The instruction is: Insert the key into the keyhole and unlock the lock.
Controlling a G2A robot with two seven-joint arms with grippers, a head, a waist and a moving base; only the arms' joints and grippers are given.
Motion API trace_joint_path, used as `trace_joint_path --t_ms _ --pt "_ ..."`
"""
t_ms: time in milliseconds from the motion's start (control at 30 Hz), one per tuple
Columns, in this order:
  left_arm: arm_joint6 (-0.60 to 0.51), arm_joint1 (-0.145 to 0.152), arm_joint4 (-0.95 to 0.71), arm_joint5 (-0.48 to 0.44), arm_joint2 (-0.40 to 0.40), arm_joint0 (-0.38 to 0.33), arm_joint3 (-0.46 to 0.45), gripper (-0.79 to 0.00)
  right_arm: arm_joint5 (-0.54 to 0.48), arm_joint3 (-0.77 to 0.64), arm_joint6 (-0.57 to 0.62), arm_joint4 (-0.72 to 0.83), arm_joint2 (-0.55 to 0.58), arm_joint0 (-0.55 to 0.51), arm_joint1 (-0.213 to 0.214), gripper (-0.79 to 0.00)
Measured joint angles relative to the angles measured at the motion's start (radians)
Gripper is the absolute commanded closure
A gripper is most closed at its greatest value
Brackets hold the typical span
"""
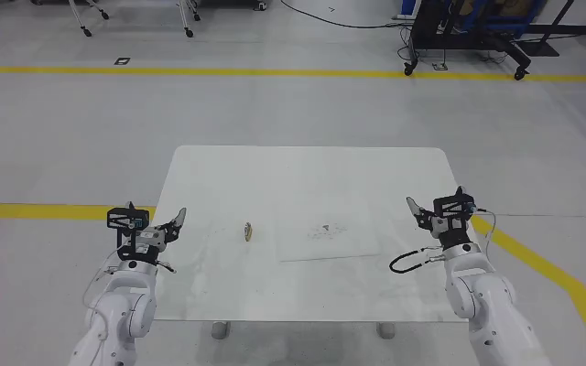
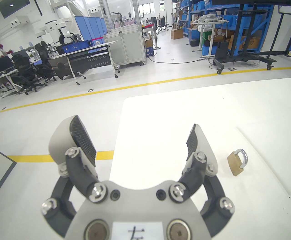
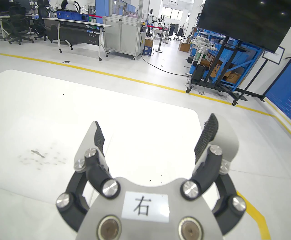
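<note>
Workshop hall, pale glossy floor (image 1: pixel 293 110) with yellow lines (image 1: pixel 275 71).
Blue shelving (image 2: pixel 195 11), black office chairs (image 2: pixel 22 66), wheeled desks (image 2: pixel 91 58), glazed enclosure (image 2: pixel 122 27), dark screen (image 3: pixel 241 20) on black stand (image 3: pixel 238 96).

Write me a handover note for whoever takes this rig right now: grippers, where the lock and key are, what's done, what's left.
Left gripper: jaws open, empty, at the table's left edge.
Right gripper: jaws open, empty, at the right edge.
Padlock: lying on the table, nearer the left gripper.
Key: on the table, apart from the padlock, toward the right gripper.
Done: nothing yet; neither is picked up.
Left: grasp key, steady padlock, insert, turn.
</note>
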Motion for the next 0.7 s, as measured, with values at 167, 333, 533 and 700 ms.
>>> trace_joint_path --t_ms 167,333,533,700 --pt "0.000 0.000 0.000 0.000 0.000 0.000 0.000 -0.785 -0.130 0.063 0.060 0.029 -0.056 0.076 0.000 -0.785" --pt "0.000 0.000 0.000 0.000 0.000 0.000 0.000 -0.785 -0.289 0.239 0.154 0.027 -0.208 0.252 -0.014 -0.785" --pt "0.000 0.000 0.000 0.000 0.000 0.000 0.000 -0.785 -0.327 0.339 0.207 0.050 -0.275 0.336 -0.024 -0.785" --pt "0.000 0.000 0.000 0.000 0.000 0.000 0.000 -0.785 -0.328 0.338 0.206 0.049 -0.276 0.334 -0.024 -0.785"
